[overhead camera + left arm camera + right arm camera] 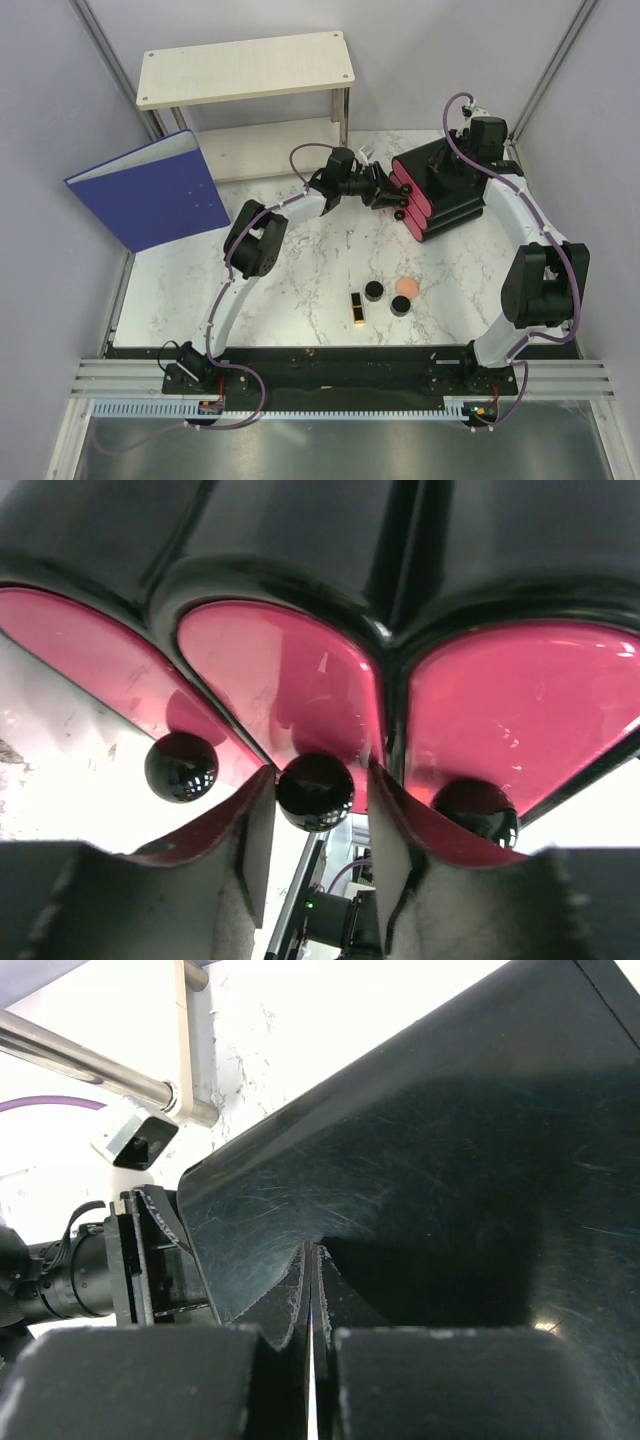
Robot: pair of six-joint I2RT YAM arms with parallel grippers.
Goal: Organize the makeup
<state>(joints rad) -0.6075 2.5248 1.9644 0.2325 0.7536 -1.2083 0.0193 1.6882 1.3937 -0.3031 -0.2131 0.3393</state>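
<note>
Clearly the lipstick (356, 309) lies well apart from the left claw (391, 190).

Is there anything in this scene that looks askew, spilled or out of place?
The black organizer box sits turned at an angle to the edges of the table. The blue binder stands tilted at the table's left side. Nothing looks spilled or broken.

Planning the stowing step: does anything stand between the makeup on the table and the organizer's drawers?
Yes. All three pink drawer fronts of the organizer look shut, so the lipstick, two jars and puff have no way in. The left gripper straddles the middle knob.
</note>
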